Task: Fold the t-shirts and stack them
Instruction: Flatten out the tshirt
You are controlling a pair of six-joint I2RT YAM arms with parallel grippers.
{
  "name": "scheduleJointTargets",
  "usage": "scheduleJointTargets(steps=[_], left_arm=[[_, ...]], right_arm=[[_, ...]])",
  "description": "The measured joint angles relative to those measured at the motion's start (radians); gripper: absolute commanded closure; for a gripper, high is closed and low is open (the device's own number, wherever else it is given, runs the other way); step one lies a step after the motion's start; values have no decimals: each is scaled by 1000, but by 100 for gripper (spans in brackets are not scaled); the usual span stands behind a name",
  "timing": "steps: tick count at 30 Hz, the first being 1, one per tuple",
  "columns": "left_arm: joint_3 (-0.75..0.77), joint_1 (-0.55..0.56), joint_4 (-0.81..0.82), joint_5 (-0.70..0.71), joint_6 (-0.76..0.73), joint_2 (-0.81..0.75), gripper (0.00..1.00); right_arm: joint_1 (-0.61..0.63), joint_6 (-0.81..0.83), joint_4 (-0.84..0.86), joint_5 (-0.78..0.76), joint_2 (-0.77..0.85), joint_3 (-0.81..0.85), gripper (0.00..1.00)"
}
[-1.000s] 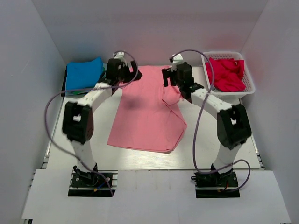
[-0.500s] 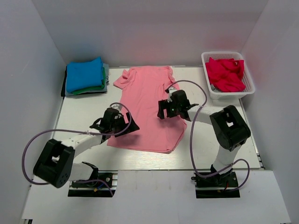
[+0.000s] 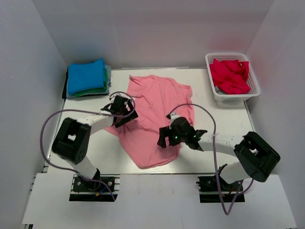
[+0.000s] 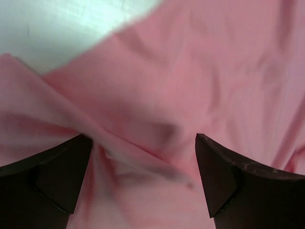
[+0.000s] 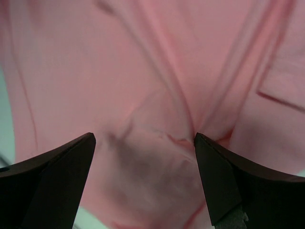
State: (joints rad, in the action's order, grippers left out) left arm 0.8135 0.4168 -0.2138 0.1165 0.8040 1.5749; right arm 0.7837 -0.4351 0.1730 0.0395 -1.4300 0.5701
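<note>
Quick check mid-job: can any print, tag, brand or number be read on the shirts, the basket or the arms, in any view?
No readable text in any view.
Pink t-shirt: plain, with no print or tag showing, also in both wrist views.
Folded stack, red t-shirt, basket: no markings visible.
Left arm, right arm: no legible label.

Flat white tabletop [image 3: 238,119], boxed in on three sides by plain pale grey walls: back wall [image 3: 157,33], left wall [image 3: 24,95], right wall [image 3: 286,95]. White panel [image 3: 157,200] runs along the near edge. Metal rail [image 3: 47,157] at tabletop's left edge. Light soft, even, shadows faint.
</note>
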Motion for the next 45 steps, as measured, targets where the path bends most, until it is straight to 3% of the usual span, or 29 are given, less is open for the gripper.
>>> scheduleJointTargets(steps=[5, 9, 13, 16, 22, 28, 30, 33, 39, 45], left_arm=[[317, -37, -43, 39, -77, 279, 0], [725, -47, -147, 49, -153, 555, 0], [1096, -48, -262, 58, -213, 776, 0], [1221, -53, -322, 76, -238, 842, 0], [1220, -70, -430, 154, -249, 798, 0], [888, -79, -417, 208, -246, 470, 0], [753, -78, -374, 209, -243, 330, 0], [645, -72, -306, 196, -243, 243, 0], [538, -66, -195, 109, -238, 302, 0], [539, -74, -164, 86, -234, 420, 0]], right_arm=[[216, -19, -82, 58, 19, 16, 10], [358, 82, -61, 166, -47, 66, 10], [384, 175, -68, 187, -64, 113, 10], [376, 188, -93, 90, -5, 124, 10], [304, 127, -211, -216, 164, 185, 10], [154, 35, -334, -420, 183, 216, 10], [91, 7, -365, -446, 183, 214, 10], [-7, -16, -381, -452, 158, 214, 10], [-178, -21, -356, -399, -29, 220, 10], [-304, -23, -343, -322, -219, 316, 10]])
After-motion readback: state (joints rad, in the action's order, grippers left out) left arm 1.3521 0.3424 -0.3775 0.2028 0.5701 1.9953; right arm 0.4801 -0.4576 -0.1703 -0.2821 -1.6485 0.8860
